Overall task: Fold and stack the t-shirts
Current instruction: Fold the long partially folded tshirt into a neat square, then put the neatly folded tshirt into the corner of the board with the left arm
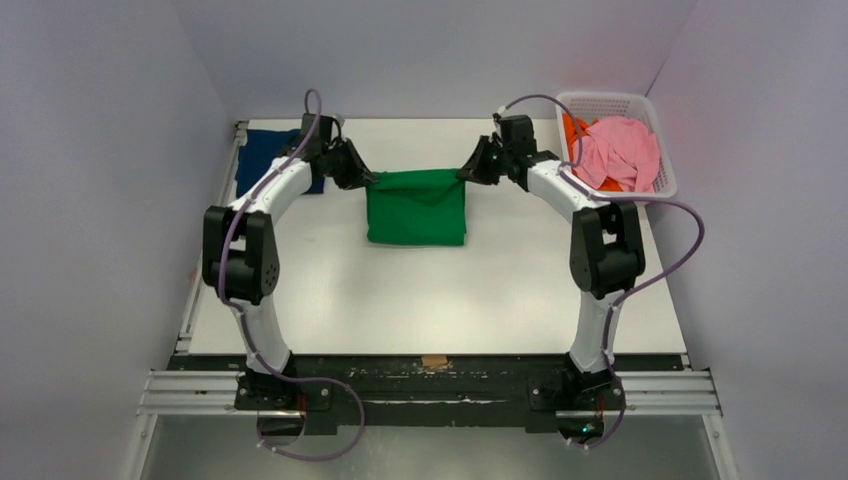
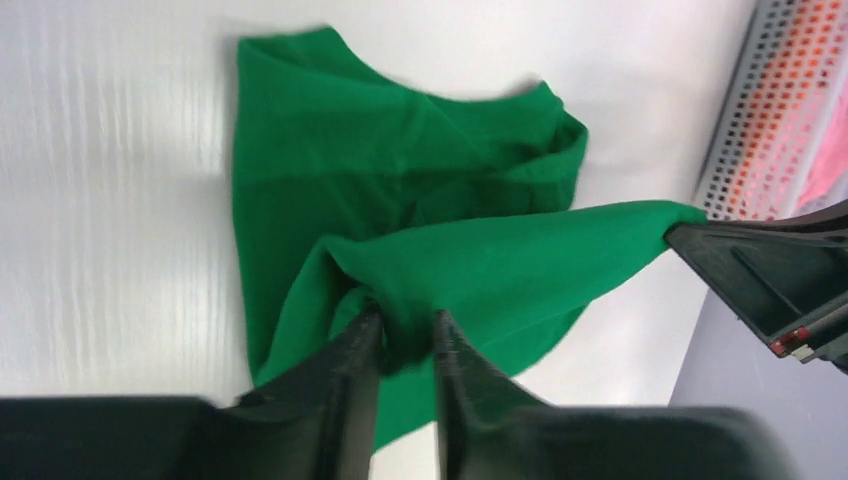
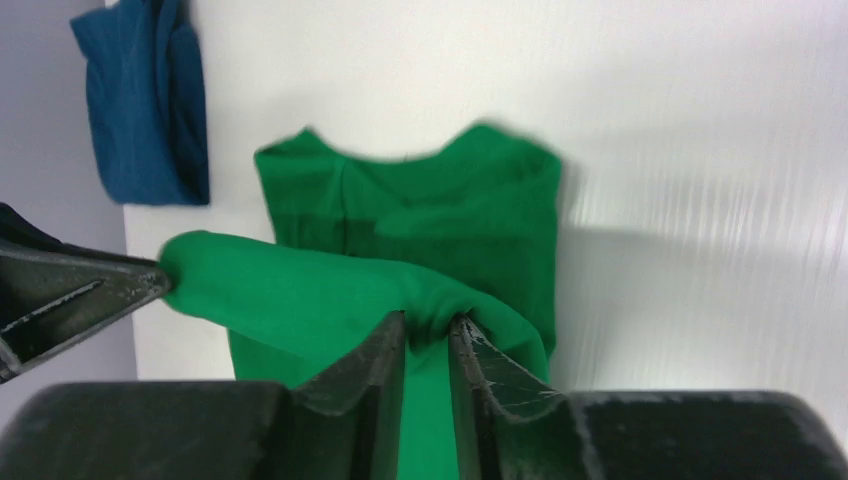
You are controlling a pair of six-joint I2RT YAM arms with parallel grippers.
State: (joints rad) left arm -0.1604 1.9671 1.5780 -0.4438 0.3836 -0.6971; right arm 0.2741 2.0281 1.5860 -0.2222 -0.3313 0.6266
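Note:
A bright green t-shirt [image 1: 416,207] lies partly folded at the far middle of the table. My left gripper [image 1: 368,179] is shut on its far left corner, and my right gripper [image 1: 467,173] is shut on its far right corner. The far edge hangs stretched between them, lifted off the table. The left wrist view shows my left gripper [image 2: 408,330] pinching green cloth [image 2: 400,190]. The right wrist view shows my right gripper [image 3: 429,330] pinching green cloth [image 3: 450,220]. A navy blue t-shirt [image 1: 262,158] lies folded at the far left, also in the right wrist view [image 3: 150,100].
A white mesh basket [image 1: 650,108] at the far right corner holds a pink shirt [image 1: 625,150] and an orange shirt [image 1: 573,128]. The basket also shows in the left wrist view [image 2: 760,130]. Grey walls close in on three sides.

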